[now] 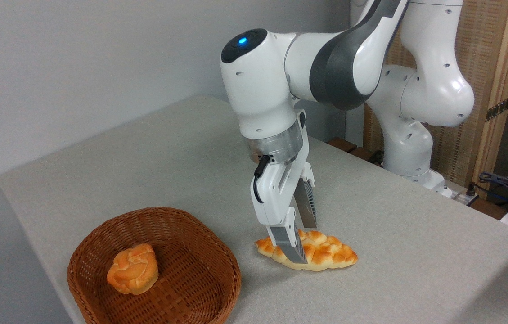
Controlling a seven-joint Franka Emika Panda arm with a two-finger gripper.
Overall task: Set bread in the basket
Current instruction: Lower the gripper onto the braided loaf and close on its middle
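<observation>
- While the bread (321,252) is lying flat on the table (393,225), just right of the basket (218,288), the gripper (301,243) is standing over its left-middle part.
- Its two fingers are straddling the loaf, one in front, one behind; they are not squeezing it yet.
- Judging by its look, the loaf is probably handling as light and somewhat soft, with a bumpy braided crust offering good hold.
- Gripping across the narrow width near the middle is looking best, so neither pointed end droops.
- A small round bun (133,268) is already sitting inside the basket.
</observation>
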